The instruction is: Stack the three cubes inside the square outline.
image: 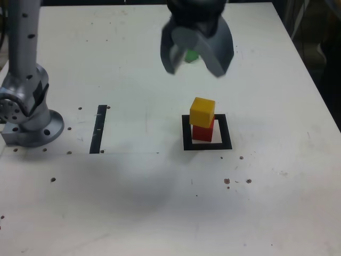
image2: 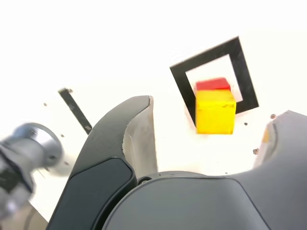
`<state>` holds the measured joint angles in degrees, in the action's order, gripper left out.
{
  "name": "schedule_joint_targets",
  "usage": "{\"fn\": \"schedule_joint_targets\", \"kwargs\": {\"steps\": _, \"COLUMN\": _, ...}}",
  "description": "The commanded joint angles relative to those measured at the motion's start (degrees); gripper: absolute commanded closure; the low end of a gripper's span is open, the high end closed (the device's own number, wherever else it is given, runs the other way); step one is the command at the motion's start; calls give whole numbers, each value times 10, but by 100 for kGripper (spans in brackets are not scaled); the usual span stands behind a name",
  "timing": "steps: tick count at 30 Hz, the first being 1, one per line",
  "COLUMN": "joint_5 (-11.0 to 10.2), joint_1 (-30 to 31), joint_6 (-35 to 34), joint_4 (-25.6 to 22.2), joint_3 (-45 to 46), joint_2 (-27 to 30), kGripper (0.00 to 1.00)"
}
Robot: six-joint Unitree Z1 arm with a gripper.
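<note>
The near part of the flat white bench (image: 160, 213) is bare but for small dark specks and holes scattered over it and a soft grey shadow on the exterior view's left of centre. Further back lies the thick black square outline (image: 186, 133) with its pale centre, and inside it stands the small red cube (image: 202, 132) with the small yellow cube (image: 202, 111) on top, the upper one set a little askew and overhanging toward the exterior view's left. To the exterior view's left of the outline, well apart from it, a narrow straight black strip (image: 98, 129) lies on the bench, and beyond that sits the round silver-grey metal base of the arm (image: 29, 114) with its column rising out of frame. Above and behind the two-cube stack hangs the dark grey gripper (image: 194, 66), clear of the stack, its two curved fingers (image: 216, 50) spread wide with nothing between them. Through the gap between them a small green cube (image: 191, 55) shows on the bench further back, partly hidden by the gripper. Past the far and right edges of the bench the room is dark and indistinct.
</note>
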<state>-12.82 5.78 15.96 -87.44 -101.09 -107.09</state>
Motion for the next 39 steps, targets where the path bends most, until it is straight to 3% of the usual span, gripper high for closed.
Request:
{"fn": "schedule_joint_targets", "kwargs": {"steps": 1, "joint_5": -14, "joint_1": -20, "joint_6": 19, "joint_4": -9, "joint_3": -3, "joint_2": 14, "kGripper": 1}}
{"fn": "schedule_joint_targets", "kwargs": {"steps": 7, "joint_5": -32, "joint_1": -119, "joint_6": 136, "joint_4": -14, "joint_3": -12, "joint_2": 15, "kGripper": 1}}
{"fn": "schedule_joint_targets", "kwargs": {"steps": 14, "joint_5": -45, "joint_1": -230, "joint_6": 278, "joint_4": -7, "joint_3": -67, "joint_2": -30, "kGripper": 0}}
{"fn": "schedule_joint_targets", "kwargs": {"steps": 21, "joint_5": -91, "joint_1": -330, "joint_6": 353, "joint_4": 48, "joint_3": -61, "joint_2": -88, "kGripper": 0}}
{"fn": "schedule_joint_targets", "kwargs": {"steps": 29, "joint_5": -95, "joint_1": -352, "joint_6": 400, "joint_4": 121, "joint_3": -45, "joint_2": -133, "kGripper": 0}}
{"fn": "schedule_joint_targets", "kwargs": {"steps": 39, "joint_5": -95, "joint_1": -354, "joint_6": 404, "joint_4": 177, "joint_3": -11, "joint_2": -173, "kGripper": 2}}
